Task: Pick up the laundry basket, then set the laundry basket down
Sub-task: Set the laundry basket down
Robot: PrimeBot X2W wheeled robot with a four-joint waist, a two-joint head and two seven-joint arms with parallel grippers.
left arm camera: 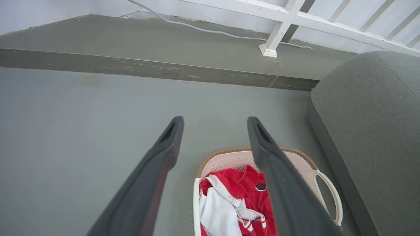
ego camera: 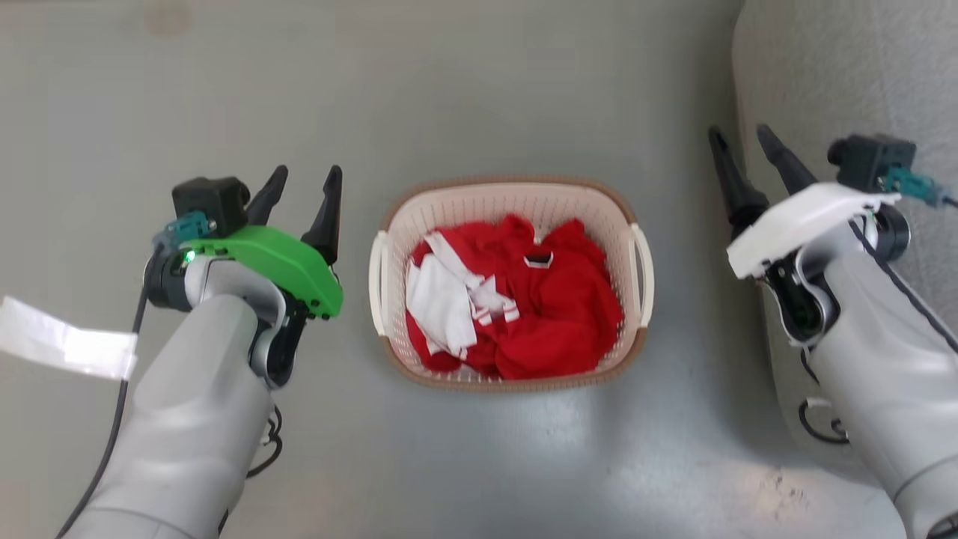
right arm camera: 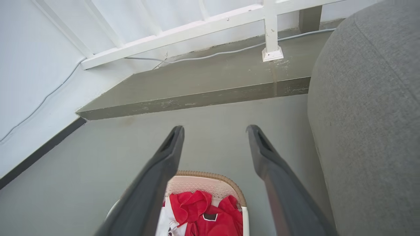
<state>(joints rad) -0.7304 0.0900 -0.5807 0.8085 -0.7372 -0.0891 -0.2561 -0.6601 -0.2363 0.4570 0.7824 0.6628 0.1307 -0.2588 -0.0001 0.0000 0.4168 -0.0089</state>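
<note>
The laundry basket stands on the grey floor in the middle of the head view, cream-white and perforated with a brown rim and a white handle on each side. Red and white clothes fill it. My left gripper hangs open to the basket's left, apart from it, nothing between its fingers. My right gripper is open to the basket's right, well clear of the handle. The left wrist view has the basket low between the fingers. In the right wrist view the basket sits at the bottom.
A grey upholstered sofa stands close on the right, beside my right arm. A raised concrete step runs across the floor beyond the basket, with a white railing post and a cable on it. A white tape strip lies at the left.
</note>
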